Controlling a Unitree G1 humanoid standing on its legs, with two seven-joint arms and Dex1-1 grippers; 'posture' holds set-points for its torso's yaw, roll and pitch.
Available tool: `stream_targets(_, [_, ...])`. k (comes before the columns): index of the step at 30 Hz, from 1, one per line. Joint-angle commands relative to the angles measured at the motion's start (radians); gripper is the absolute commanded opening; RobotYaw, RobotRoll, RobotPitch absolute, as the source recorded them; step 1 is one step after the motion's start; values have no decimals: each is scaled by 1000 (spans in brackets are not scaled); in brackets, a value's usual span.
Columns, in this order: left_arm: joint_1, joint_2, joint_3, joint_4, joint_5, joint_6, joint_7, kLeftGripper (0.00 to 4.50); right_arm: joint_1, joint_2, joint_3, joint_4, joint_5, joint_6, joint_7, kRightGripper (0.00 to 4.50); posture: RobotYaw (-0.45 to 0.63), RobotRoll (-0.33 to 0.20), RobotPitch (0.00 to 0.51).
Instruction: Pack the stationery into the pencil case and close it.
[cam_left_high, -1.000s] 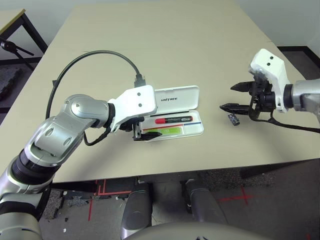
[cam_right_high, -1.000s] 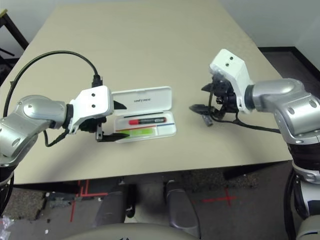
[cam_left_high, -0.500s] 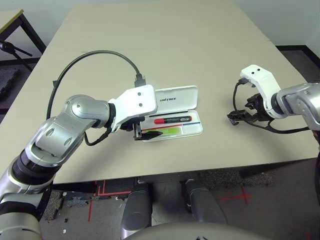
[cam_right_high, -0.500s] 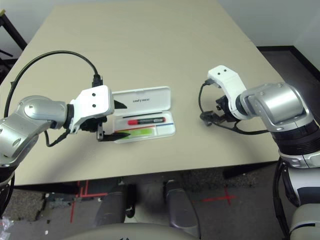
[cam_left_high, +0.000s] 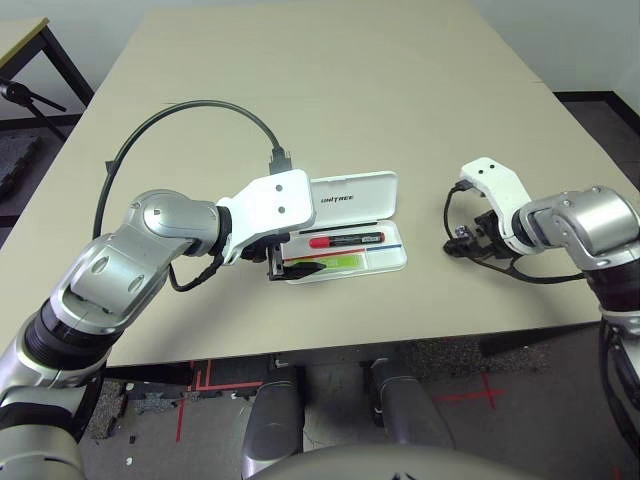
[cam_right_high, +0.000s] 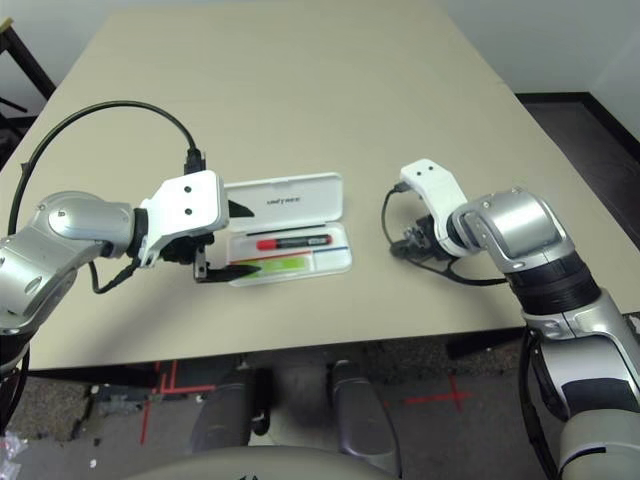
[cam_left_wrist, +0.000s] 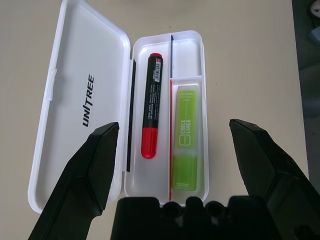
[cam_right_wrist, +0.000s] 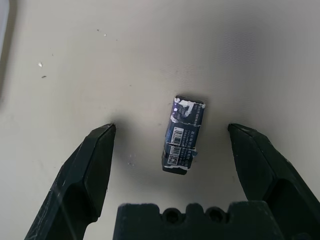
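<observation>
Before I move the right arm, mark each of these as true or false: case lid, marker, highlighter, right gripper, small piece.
1. The white plastic pencil case is closed. False: its lid stands open.
2. The black marker with a red cap lies in the case. True.
3. The lime-green highlighter lies on the bare table. False: it lies in a case compartment.
4. The right gripper is open. True.
5. The small dark-blue block with printed labels lies between the right gripper's fingers, touching neither. True.

Robotics lab, by look: bare table (cam_left_high: 330, 100), red tape crosses (cam_left_high: 487, 391) on scuffed floor (cam_left_high: 540, 420) (rather worn).
</observation>
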Motion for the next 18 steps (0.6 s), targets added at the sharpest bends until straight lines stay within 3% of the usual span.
stream_targets(1, [-5, -2, -15, -27, -11, 10, 5, 4464, 25, 14, 26, 35, -26, -36, -14, 4500, -26, 0, 144])
stream_targets(7, [-6, -3, -16, -30, -11, 13, 7, 4464, 20, 23, 38, 52, -36, -57, -7, 4500, -24, 0, 145])
stream_targets(8, [-6, -3, -16, -31, -12, 14, 7, 4495, 20, 22, 39, 54, -38, -61, -6, 4318, -24, 0, 145])
stream_targets(10, [-5, -3, -16, -33, -12, 15, 8, 4500, 19, 21, 41, 57, -42, -66, -4, 3929, -24, 0, 145])
stream_targets(18, [-6, -4, -20, -33, -12, 13, 7, 4500, 18, 2, 48, 53, -52, -82, 14, 1229, -29, 0, 147])
